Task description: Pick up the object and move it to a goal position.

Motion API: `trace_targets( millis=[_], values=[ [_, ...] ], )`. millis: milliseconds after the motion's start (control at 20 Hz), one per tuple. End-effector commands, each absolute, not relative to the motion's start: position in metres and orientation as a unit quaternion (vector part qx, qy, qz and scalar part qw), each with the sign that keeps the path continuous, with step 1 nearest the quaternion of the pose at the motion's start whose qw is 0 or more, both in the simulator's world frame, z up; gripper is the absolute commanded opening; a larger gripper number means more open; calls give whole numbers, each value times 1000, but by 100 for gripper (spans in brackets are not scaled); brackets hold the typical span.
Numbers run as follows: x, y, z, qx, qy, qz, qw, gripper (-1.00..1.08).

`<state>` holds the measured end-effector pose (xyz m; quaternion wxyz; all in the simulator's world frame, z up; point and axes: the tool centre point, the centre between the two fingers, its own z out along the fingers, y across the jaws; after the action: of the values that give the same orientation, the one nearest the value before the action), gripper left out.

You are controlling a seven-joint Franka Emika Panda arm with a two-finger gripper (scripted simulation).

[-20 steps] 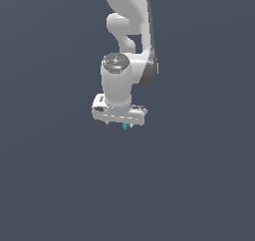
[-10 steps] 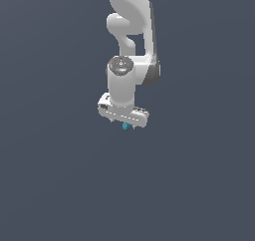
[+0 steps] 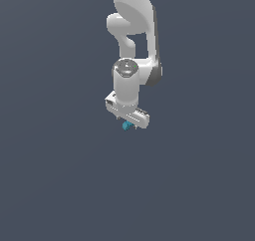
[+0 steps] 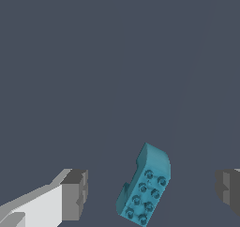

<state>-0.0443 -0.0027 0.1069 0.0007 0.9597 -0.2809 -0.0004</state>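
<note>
Surface and surroundings are one flat dark grey-blue field [image 3: 55, 185] in the exterior view, with no edge, seam, wall or horizon to separate floor from background; the wrist view shows the same even slate tone, crossed only by a faint lighter band that curves across it. No shadow or texture marks where the ground lies, so the arm's height above it cannot be told.

The white Panda arm [image 3: 134, 21] comes down from the top of the exterior view, bends at a rounded joint and ends in a wrist with a grey disc cap, pointing downward. Below it sits the gripper [image 3: 127, 119], its pale crossbar tilted, lower toward the exterior view's right.

The object [image 3: 127, 126], a small teal-blue piece, shows just under the crossbar in the exterior view. In the wrist view the object [image 4: 146, 186] is a studded brick-like block with one rounded end, lying tilted between the two grey fingers [image 4: 77, 194]. The fingers stand wide apart, with clear gaps on both sides of the block; neither pad touches it. Whether the block rests on the surface cannot be told.
</note>
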Motion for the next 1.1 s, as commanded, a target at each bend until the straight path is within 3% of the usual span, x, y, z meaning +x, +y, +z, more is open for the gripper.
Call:
trace_targets(
  millis=[0, 1050],
  values=[
    [-51, 1, 101, 950, -312, 0, 0, 100],
    [-93, 18, 73, 873, -488, 0, 0, 100]
  ],
)
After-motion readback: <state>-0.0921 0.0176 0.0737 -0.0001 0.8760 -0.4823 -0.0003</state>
